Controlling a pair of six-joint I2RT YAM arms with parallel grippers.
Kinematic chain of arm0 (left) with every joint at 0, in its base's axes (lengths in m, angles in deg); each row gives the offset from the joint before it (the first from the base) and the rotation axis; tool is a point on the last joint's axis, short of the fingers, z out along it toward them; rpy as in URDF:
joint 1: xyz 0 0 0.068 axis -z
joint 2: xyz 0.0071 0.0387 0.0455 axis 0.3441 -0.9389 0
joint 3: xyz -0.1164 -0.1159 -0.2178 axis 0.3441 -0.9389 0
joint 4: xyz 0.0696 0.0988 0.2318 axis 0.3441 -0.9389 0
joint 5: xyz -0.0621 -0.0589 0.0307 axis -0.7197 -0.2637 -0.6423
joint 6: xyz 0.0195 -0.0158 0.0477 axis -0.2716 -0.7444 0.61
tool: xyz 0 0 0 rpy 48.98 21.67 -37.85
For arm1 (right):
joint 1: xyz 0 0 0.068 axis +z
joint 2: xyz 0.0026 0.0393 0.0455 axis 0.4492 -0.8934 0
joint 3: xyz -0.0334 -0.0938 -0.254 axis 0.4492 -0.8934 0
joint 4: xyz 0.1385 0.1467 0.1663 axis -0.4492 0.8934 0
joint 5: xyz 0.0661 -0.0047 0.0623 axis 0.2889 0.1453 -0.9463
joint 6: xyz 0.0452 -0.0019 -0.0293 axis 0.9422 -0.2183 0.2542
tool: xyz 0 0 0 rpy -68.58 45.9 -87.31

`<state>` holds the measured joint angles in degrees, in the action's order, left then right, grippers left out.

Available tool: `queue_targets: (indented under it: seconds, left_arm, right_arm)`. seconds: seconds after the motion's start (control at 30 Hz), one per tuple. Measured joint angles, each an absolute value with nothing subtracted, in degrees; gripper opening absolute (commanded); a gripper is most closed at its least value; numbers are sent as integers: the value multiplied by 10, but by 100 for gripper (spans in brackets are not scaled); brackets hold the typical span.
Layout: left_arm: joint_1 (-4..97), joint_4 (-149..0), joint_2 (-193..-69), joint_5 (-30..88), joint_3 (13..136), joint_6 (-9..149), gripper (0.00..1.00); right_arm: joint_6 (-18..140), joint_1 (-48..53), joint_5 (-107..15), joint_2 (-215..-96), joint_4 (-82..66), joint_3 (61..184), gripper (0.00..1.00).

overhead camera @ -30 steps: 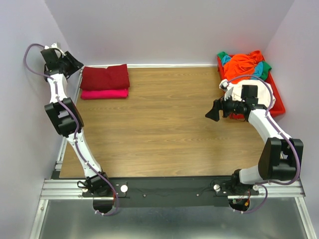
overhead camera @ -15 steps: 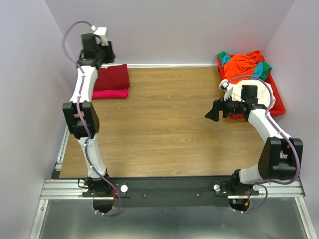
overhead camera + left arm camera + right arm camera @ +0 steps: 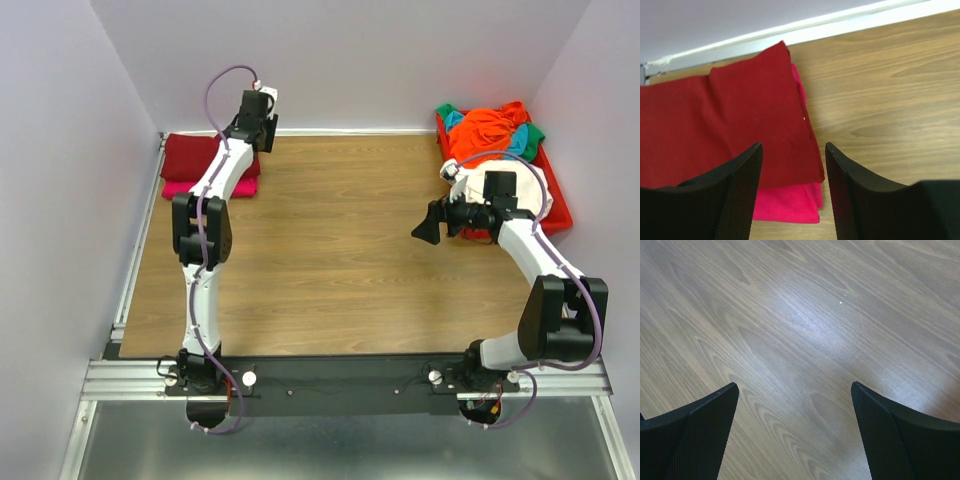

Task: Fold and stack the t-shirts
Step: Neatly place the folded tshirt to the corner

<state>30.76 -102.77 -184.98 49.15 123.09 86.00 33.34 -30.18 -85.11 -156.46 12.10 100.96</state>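
Jaws spread on both arms, nothing between them.

Stack: the folded maroon t-shirt (image 3: 725,120) lies on top of the folded pink t-shirt (image 3: 790,212) at the far-left corner of the wooden table (image 3: 330,250). Pink shows as a band along the near edge and a thin sliver along the right edge; otherwise the right edges are almost flush. The stack's back edge sits just beside the white strip (image 3: 850,22) at the foot of the back wall.

Left gripper (image 3: 793,150): hangs over the stack's right edge, one finger above maroon cloth, the other above bare wood. It is not touching the cloth. The left arm is stretched nearly full length from its near-left base toward the back wall, wrist high, camera looking down.

Open room: from the stack's right edge, bare wood runs uninterrupted to the red tray (image 3: 560,215) at the far-right corner, against the right wall.

Tray contents: unfolded heap with an orange t-shirt (image 3: 490,130) uppermost, green cloth (image 3: 536,132) and teal cloth (image 3: 455,120) at its edges, and a cream piece (image 3: 545,200) at the near end, partly behind the arm.

Right gripper (image 3: 794,386): wide open over bare wood just left of the tray, pointing left. The right arm's elbow is bent at the near right.
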Motion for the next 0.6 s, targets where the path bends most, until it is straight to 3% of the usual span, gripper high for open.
queue_targets:
  seconds: [0.6]
  left_arm:
    - [352, -1022, -1926, 654, 1218, 874, 59]
  right_arm:
    - [333, -302, -852, -1565, 122, 1010, 100]
